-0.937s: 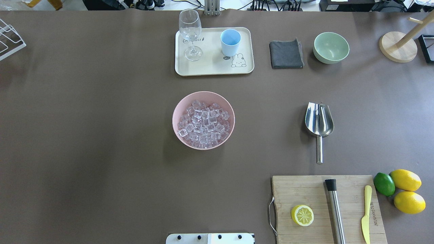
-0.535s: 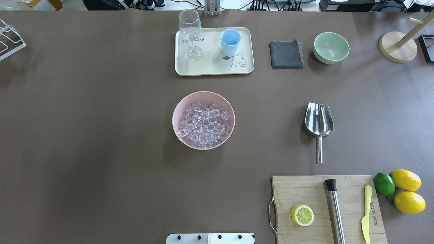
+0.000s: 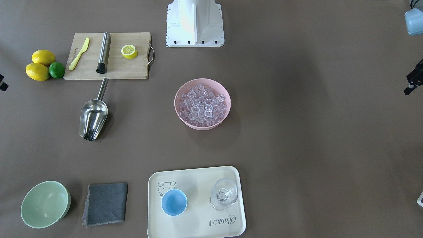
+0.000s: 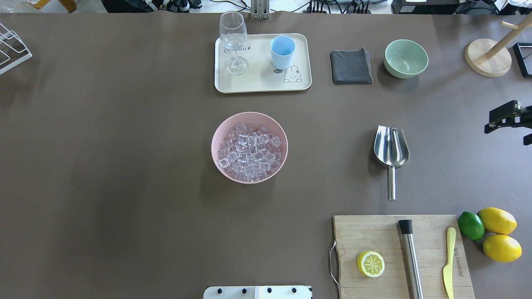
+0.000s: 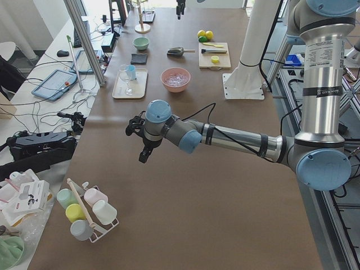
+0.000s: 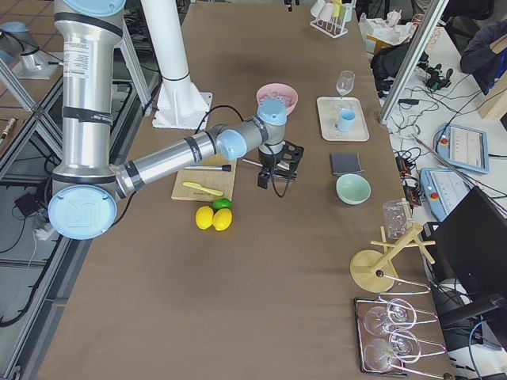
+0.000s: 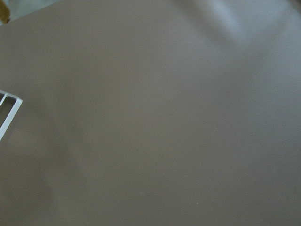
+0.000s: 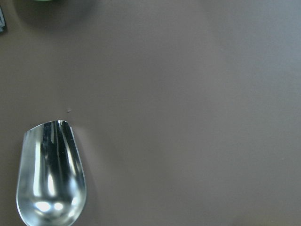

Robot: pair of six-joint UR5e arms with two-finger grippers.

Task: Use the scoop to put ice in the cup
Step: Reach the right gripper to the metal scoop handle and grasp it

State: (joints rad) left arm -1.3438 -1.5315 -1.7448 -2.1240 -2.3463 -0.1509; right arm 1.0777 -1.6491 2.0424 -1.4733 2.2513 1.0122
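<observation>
The steel scoop lies on the table right of centre, handle toward the robot; it also shows in the front view and the right wrist view. The ice fills a pink bowl at the table's middle. The light-blue cup stands on a cream tray at the far side. My right gripper hangs at the right edge, well right of the scoop, fingers apart and empty. My left gripper is over the table's left end, outside the overhead view, open and empty.
A wine glass shares the tray. A grey cloth and green bowl lie right of it. A cutting board holds a lemon half, steel rod and yellow knife. Lemons and a lime sit beside it.
My right gripper has come into the overhead view from the right edge. Nothing on the table has moved.
</observation>
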